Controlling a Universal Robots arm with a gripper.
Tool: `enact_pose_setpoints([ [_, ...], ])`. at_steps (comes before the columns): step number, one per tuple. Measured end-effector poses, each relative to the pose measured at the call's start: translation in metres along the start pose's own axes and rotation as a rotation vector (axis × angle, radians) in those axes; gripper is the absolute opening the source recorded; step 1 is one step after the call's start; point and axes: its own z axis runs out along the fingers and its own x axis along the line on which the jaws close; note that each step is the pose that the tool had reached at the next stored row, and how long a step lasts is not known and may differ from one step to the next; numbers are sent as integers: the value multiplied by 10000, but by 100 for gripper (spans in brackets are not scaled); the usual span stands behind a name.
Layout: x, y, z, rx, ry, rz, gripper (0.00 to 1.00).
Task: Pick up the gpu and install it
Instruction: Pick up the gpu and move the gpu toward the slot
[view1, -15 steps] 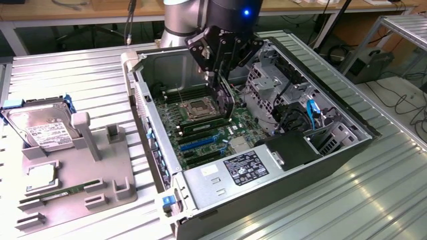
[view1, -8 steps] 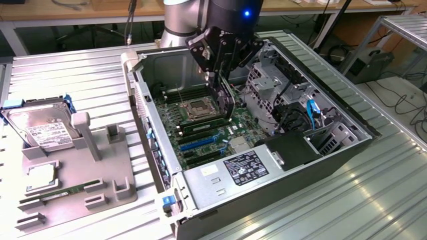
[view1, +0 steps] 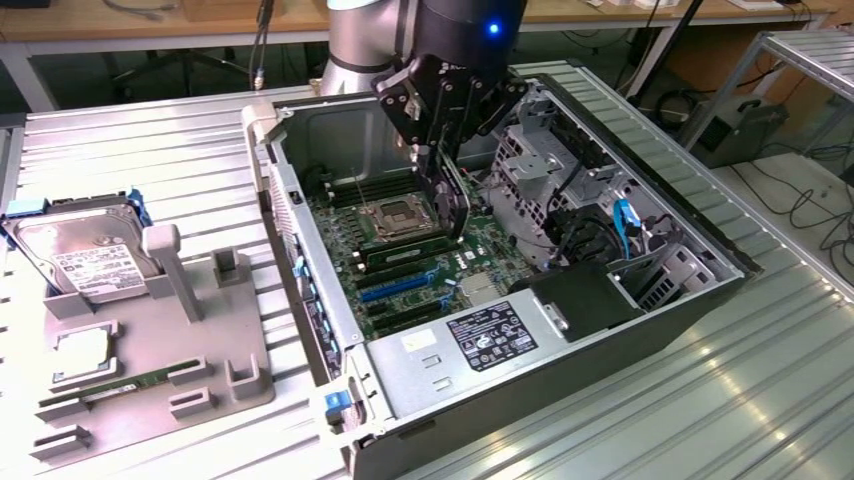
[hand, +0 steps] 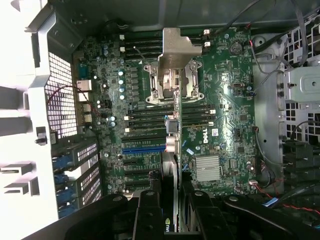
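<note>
Exterior view: grips gpu edge-down in clenched end effector; hangs inside case, motherboard directly beneath end effector, hard drive well aside.

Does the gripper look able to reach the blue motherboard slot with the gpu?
Probably yes: the gripper holds the gpu inside the open case, and nothing stands over the blue slot.

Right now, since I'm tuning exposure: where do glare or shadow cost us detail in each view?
Wrist view: the case frame is blown out white, the motherboard is evenly lit with one small hot spot, and the end effector holding the gpu is nearly black. Exterior view: the ribbed table glares, and the drive cage sits in shadow.
</note>
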Motion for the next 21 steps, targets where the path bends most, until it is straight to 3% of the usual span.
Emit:
enact_pose_setpoints([
  [21,-74,5,29,46,-3,0,26],
])
